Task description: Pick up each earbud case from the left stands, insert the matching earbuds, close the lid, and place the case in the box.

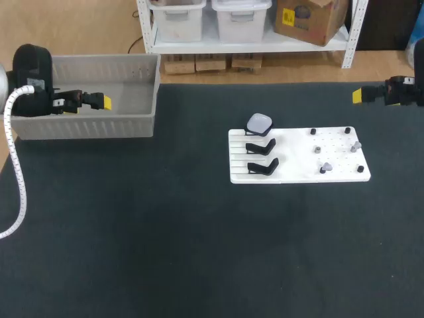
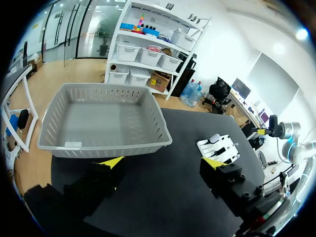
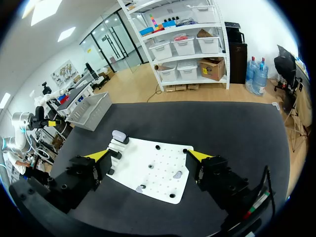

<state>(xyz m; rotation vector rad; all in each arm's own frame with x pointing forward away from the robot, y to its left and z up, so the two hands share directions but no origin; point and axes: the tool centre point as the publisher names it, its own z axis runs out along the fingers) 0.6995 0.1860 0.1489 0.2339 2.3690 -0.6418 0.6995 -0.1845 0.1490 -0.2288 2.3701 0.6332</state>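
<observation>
On dark table [image 1: 165, 252] — board [image 1: 291, 165], grey box [image 1: 86, 126]

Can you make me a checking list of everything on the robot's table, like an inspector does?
Surface: dark table.
Job's things: white board with one case on the far stand and two stands empty; grey earbuds on its right part; grey box, empty.
Clutter: nothing seen.
Grippers: left gripper open, near the box; right gripper open, apart from the board.
Cables: white hose along the left arm.
Surroundings: nothing seen reaching over the table.
</observation>
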